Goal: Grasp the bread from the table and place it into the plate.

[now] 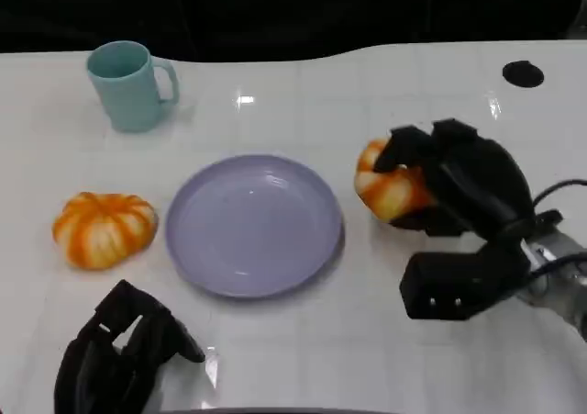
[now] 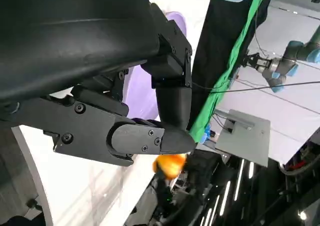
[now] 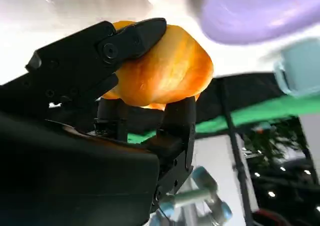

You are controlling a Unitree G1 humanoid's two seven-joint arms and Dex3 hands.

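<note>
The right hand (image 1: pixel 440 180) grips an orange-and-white bread (image 1: pixel 390 184) just right of the lavender plate (image 1: pixel 254 224) — fingers clamped around it (the right wrist view confirms). A second bread (image 1: pixel 103 229) lies left of the plate on the white bench (image 1: pixel 303 341). The left hand (image 1: pixel 119 354) hovers near the front edge, fingers curled on nothing.

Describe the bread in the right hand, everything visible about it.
The bread is a rounded bun, orange with pale stripes and a glossy crust. The right hand grips it, black fingers wrapped over its top and sides. It sits just right of the purple plate, not on it. Whether it is lifted off the table is unclear.
</note>
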